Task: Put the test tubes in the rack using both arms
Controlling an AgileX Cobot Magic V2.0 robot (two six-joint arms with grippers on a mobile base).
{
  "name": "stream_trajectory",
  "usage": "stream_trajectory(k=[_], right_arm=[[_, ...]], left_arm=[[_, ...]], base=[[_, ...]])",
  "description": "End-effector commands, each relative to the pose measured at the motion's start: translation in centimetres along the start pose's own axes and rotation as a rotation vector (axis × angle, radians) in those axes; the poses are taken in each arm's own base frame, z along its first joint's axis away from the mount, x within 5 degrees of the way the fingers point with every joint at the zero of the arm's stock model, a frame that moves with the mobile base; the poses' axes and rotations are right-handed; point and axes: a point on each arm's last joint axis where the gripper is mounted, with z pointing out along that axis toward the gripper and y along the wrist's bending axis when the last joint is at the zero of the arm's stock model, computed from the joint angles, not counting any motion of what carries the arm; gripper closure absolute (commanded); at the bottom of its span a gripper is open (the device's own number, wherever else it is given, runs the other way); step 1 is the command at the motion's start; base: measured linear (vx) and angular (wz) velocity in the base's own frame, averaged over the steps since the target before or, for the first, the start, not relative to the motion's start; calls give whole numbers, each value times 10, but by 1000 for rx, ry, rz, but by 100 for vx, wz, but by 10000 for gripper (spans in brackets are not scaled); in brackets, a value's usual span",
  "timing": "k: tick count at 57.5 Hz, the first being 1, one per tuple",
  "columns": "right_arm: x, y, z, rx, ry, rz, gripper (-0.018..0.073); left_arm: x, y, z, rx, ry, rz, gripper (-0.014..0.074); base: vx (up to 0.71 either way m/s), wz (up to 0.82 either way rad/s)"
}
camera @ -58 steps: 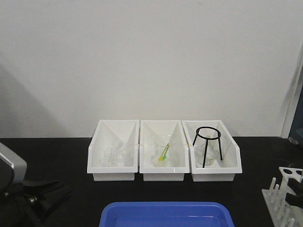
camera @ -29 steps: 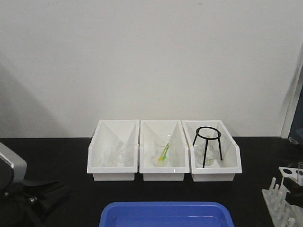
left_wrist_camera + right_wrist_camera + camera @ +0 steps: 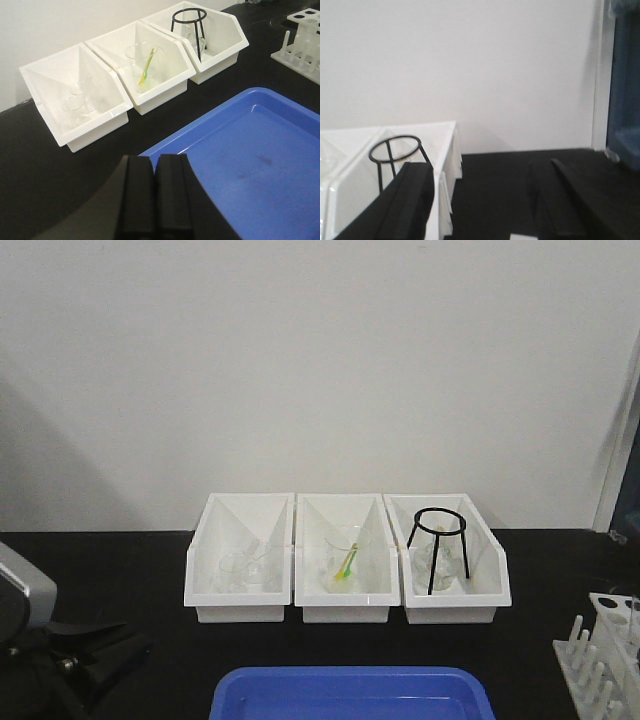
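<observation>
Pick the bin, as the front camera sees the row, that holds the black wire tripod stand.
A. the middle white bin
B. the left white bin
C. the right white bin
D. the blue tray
C: the black wire tripod stand stands inside the right white bin, while the middle white bin holds a clear beaker with a green-yellow stick in it.
</observation>
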Motion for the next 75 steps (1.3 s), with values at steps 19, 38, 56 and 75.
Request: stream_trajectory(k=[19,38,56,75], right_arm=[[-109,103,-93,-299,0,-174,568],[-87,142,-177,-261,82,-38,567],[-46,140,-199,-156,60,28,567],[-44,139,-199,-150,78,1,567]], left_arm=[[-9,1,-6,-4,-18,-75,617],[20,1,-37,-16,0,-162,617],[41,2,-65,-35,-65,-114,617],[40,2,-70,-36,-83,-115,617]], base=[[0,0],[0,0],[0,0],[0,0]])
